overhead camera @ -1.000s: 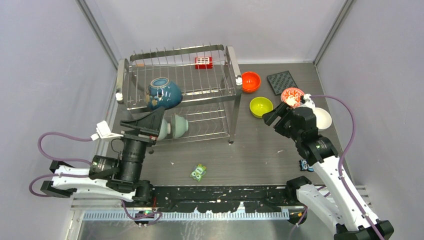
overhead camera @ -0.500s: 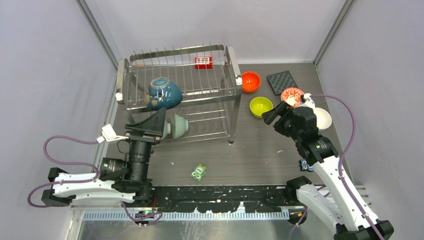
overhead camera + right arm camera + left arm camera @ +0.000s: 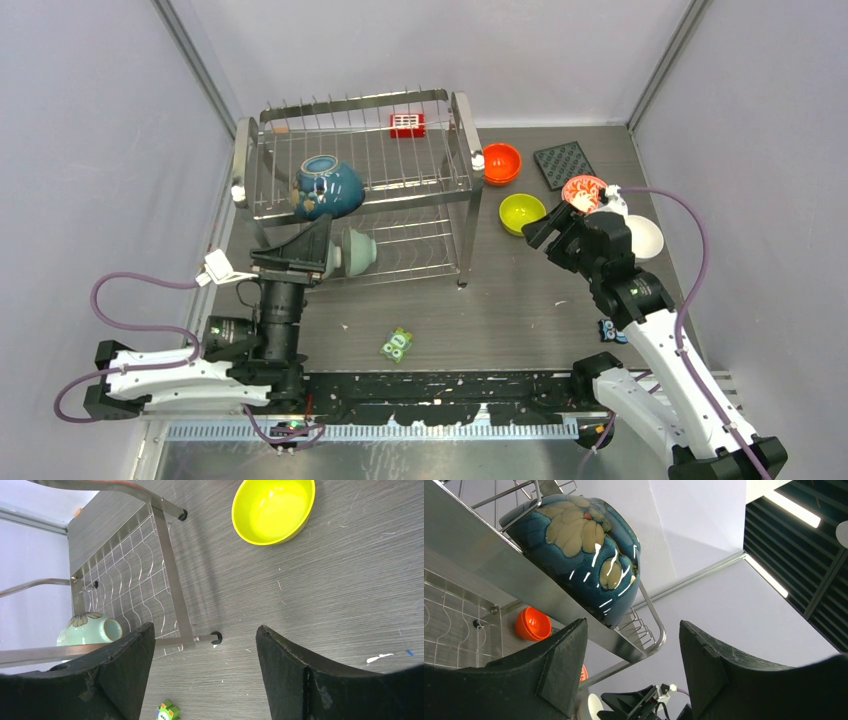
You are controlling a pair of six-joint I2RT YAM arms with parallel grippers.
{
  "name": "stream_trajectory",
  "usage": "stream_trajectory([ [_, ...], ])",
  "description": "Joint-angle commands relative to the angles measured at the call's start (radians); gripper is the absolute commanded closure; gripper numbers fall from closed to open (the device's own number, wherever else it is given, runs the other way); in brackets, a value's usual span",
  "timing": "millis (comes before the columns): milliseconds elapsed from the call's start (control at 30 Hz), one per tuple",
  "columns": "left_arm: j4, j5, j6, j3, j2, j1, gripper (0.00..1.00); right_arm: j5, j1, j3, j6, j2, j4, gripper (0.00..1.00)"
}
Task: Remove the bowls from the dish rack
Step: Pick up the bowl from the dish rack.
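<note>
Reaching left gripper [image 3: 322, 250]: you are holding it at the upper tier of the rack [image 3: 350, 100], left of centre in the top view. Its jaws are standing apart with nothing between them; I cannot tell if it is touching anything.
Green bowl [image 3: 358, 250]: it is lying on its side on the lower tier, below the fingertips, foot pointing right. The rim is likely facing you for an edge grip.
Teal bowl [image 3: 328, 187]: it is leaning tipped on the upper tier, upper left, with the wires propping it.
Right gripper [image 3: 540, 228]: it is hovering released, right of centre, probably waiting out of the way.
Unloaded bowls: the yellow bowl [image 3: 522, 212], orange bowl [image 3: 502, 163], flowered bowl [image 3: 584, 192] and white bowl [image 3: 645, 238] are sitting upright, upper right, clear of the rack.
Surface: the grey wood-grain table [image 3: 500, 300] is showing scuffs and carrying a mat [image 3: 564, 163] and a toy [image 3: 397, 344].
Room: pale lilac walls [image 3: 100, 150] are closing in three sides.
</note>
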Motion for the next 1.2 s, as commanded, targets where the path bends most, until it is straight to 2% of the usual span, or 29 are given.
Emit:
stream_trajectory([
  [0, 0.042, 0.019, -0.046, -0.007, 0.006, 0.026, 0.31, -0.005, 0.010, 0.020, -0.004, 0.000, 0.042, 0.22],
  [200, -0.059, 0.044, -0.129, 0.008, -0.002, 0.067, 0.32, 0.005, 0.014, 0.022, -0.007, 0.005, 0.039, 0.22],
  [367, -0.150, 0.064, -0.216, 0.005, -0.019, 0.118, 0.36, 0.004, 0.018, 0.025, -0.010, 0.009, 0.040, 0.22],
  [533, -0.189, 0.097, -0.297, -0.002, -0.020, 0.165, 0.53, 0.005, 0.020, 0.026, -0.010, 0.010, 0.040, 0.22],
  [633, -0.192, 0.116, -0.317, -0.001, -0.015, 0.178, 0.57, 0.008, 0.023, 0.030, -0.016, 0.014, 0.037, 0.22],
  [767, -0.197, 0.129, -0.336, -0.002, -0.012, 0.193, 0.56, 0.011, 0.026, 0.031, -0.019, 0.017, 0.038, 0.22],
  [967, -0.204, 0.136, -0.380, -0.026, -0.014, 0.224, 0.47, 0.014, 0.029, 0.027, -0.021, 0.018, 0.041, 0.22],
  [1167, -0.193, 0.236, -0.480, -0.061, 0.010, 0.320, 0.46, 0.017, 0.037, 0.020, -0.033, 0.014, 0.042, 0.21],
])
